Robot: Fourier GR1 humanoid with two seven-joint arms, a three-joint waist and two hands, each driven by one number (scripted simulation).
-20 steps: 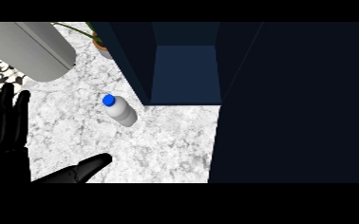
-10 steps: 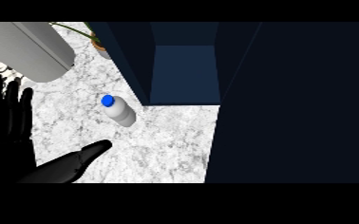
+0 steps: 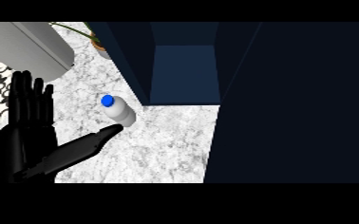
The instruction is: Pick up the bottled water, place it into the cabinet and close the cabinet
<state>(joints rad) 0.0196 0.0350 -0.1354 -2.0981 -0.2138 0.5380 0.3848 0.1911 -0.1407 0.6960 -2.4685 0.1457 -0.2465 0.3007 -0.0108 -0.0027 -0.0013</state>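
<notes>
The bottled water [image 3: 120, 111], a pale bottle with a blue cap [image 3: 107, 100], stands on the marble counter [image 3: 168, 137] just left of the dark blue cabinet [image 3: 184, 73]. The cabinet stands open, its door [image 3: 288, 104] swung out at the right. My left thumb [image 3: 73, 151] stretches in from the lower left; its tip lies just below the bottle's base, touching it or nearly so. My left hand [image 3: 29, 111] rests open at the left edge, fingers up.
A large grey cylinder [image 3: 33, 47] lies at the upper left. Behind it, beside the cabinet's left wall, a potted plant [image 3: 97, 38] shows. The open door fills the right side of the view.
My left thumb has slid up and to the right, nearing the bottle's base. The left hand has crept slightly into view. The bottle has not moved.
</notes>
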